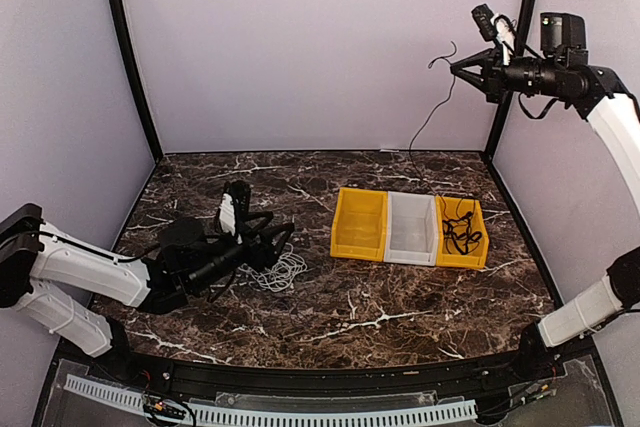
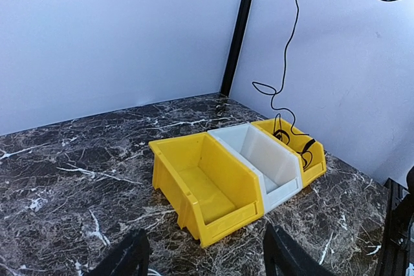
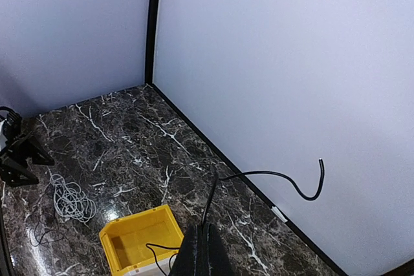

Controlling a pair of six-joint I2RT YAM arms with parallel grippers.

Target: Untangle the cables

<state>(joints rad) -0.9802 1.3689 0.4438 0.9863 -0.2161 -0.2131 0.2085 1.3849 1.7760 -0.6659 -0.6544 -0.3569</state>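
The marble table [image 1: 400,317] carries three bins in a row, and the main risk sits at the right-hand yellow bin [image 1: 462,260], beside the white bin [image 1: 412,232] and the other yellow bin [image 1: 360,225]. The right gripper [image 1: 462,67] is raised high near the back corner, clenched on a black cable [image 1: 430,117] that hangs in a long slack line down to a loose coil lying inside that right-hand bin. If the arm climbs or swings further, the slack would run out and the coil could be dragged back over the rim, or the light bin could tip or slide into its neighbour. The grip is close to the cable's free end, which curls out past the fingers in the right wrist view, so a tug could slip it loose. Let go from this height, the strand may drape across the other bins. On the left, the left gripper [image 1: 278,239] is spread open with nothing between its fingers [image 2: 126,256], well above the white cable [image 1: 283,272] bundled on the table. A careless closing lower down could pinch several loops and tighten it.
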